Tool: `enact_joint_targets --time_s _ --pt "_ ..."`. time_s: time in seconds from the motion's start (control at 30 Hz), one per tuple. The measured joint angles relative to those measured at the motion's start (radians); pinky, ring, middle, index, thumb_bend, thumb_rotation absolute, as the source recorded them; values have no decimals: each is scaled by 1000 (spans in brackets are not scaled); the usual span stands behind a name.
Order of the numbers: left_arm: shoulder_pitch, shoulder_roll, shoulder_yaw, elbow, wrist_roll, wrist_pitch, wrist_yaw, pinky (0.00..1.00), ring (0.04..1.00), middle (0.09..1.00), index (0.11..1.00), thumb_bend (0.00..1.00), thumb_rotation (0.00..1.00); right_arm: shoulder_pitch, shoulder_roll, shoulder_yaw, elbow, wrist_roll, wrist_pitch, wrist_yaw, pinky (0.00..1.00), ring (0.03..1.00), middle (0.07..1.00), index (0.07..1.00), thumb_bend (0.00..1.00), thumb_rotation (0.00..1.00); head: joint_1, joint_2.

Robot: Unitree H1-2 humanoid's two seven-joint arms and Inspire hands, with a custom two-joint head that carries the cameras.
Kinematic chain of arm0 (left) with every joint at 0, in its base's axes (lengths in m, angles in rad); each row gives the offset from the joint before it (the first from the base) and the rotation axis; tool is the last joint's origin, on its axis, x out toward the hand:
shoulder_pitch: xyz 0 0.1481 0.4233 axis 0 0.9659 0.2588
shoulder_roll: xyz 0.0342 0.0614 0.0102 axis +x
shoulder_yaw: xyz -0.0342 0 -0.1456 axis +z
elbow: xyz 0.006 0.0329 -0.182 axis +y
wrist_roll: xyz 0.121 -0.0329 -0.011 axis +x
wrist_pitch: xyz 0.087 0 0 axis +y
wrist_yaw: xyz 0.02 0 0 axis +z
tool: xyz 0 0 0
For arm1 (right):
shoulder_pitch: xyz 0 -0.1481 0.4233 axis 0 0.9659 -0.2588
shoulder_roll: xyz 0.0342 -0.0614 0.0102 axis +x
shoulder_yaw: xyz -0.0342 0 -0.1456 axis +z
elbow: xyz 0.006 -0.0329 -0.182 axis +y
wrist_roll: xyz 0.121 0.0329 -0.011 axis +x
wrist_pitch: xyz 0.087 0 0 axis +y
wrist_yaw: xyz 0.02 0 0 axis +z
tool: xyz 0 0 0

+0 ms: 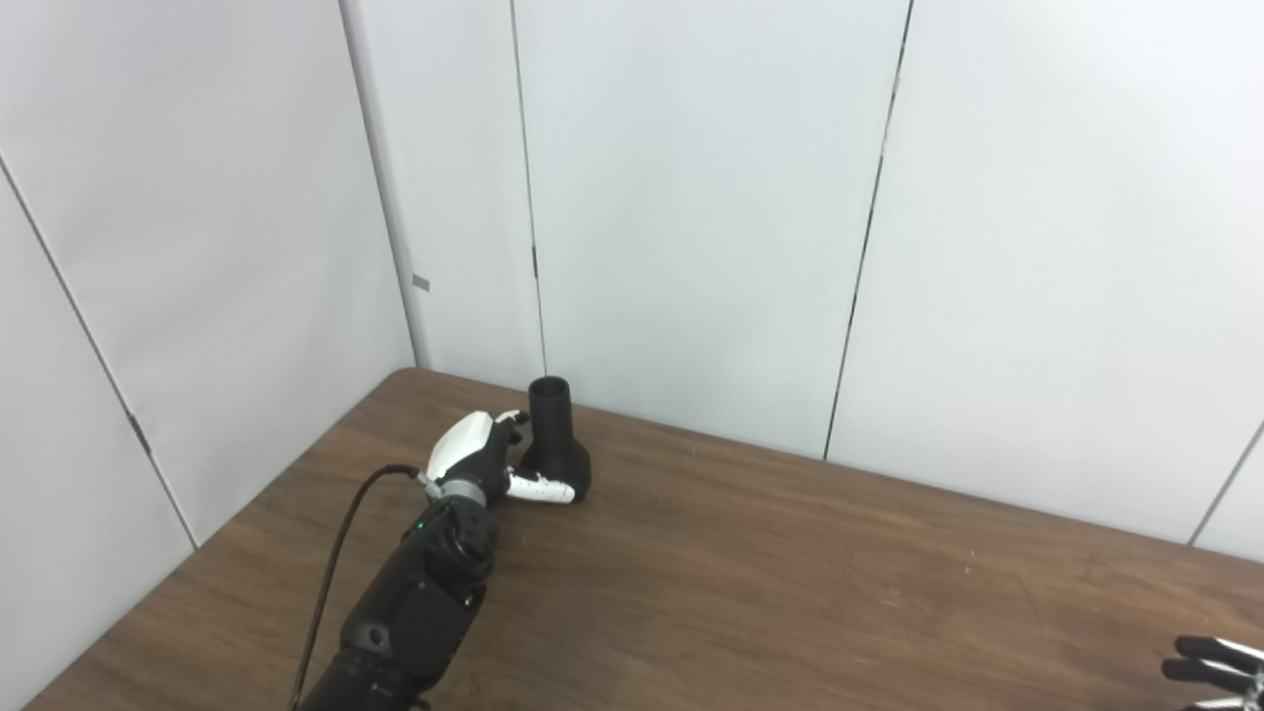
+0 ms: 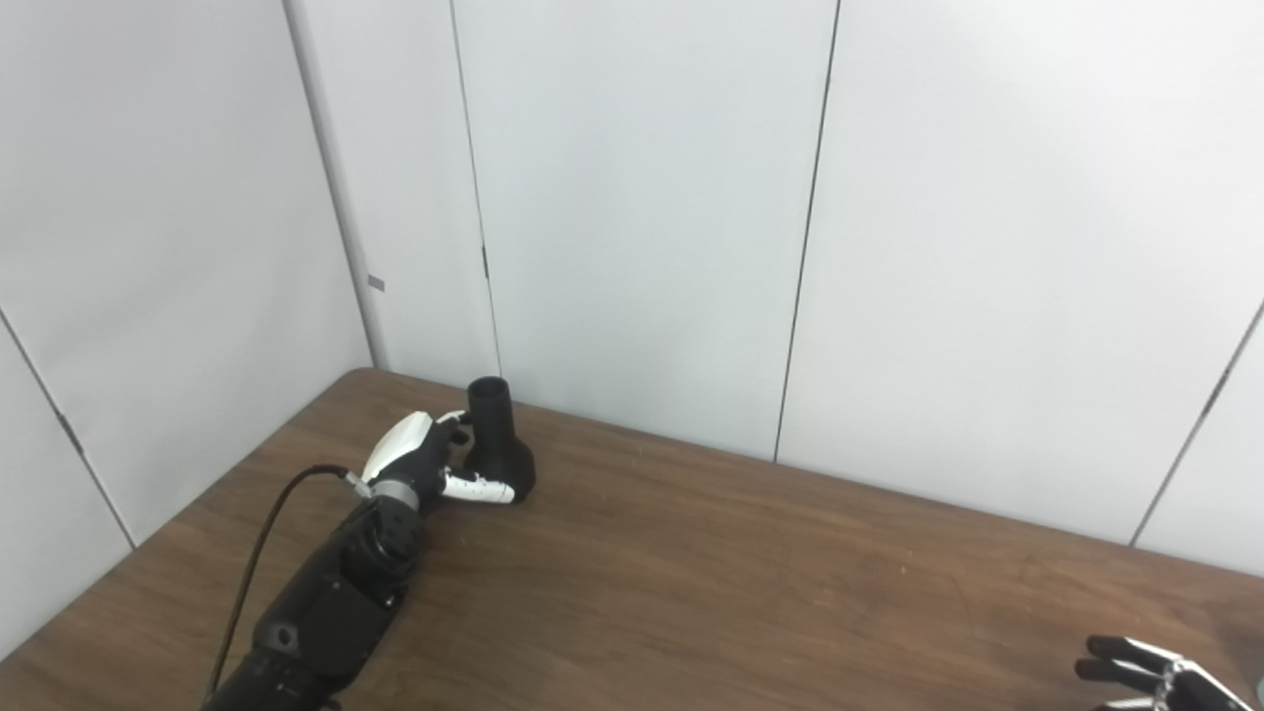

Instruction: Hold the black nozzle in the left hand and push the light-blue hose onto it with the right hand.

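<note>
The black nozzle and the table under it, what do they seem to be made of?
The black nozzle looks like matte moulded plastic: even black, barely any shine. The table looks like dark wood or wood-look laminate: brown grain streaks, a smooth, faintly glossy top. Which, I cannot tell.

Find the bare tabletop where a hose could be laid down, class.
The broad stretch of table between the black nozzle and the right robot hand is bare. The far-left corner is crowded: the left robot hand is at the nozzle.

Nozzle upright at table's far-left corner, left robot hand just beside.
</note>
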Motion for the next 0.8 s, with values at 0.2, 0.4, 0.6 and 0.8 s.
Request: enact_joint_targets --time_s 0.2,0.4,0.6,0.8 --pt "-4 0 -6 15 -1 -17 7 971 893 844 876 902 266 8 0 2 -16 -4 2 0 321 461 624 634 629 0 -3 15" --pt "-4 0 -14 15 -2 -21 6 909 879 828 851 872 236 9 -3 2 -29 -3 6 1 326 464 626 635 627 0 0 23" --pt "-4 1 -17 21 -7 -42 9 849 841 788 801 853 217 10 -4 1 -32 0 22 1 333 466 628 635 624 0 -5 32" --pt "-2 7 -19 21 -34 -66 -1 912 832 742 751 835 203 11 -4 1 -37 3 33 2 333 462 627 635 628 0 -11 40"
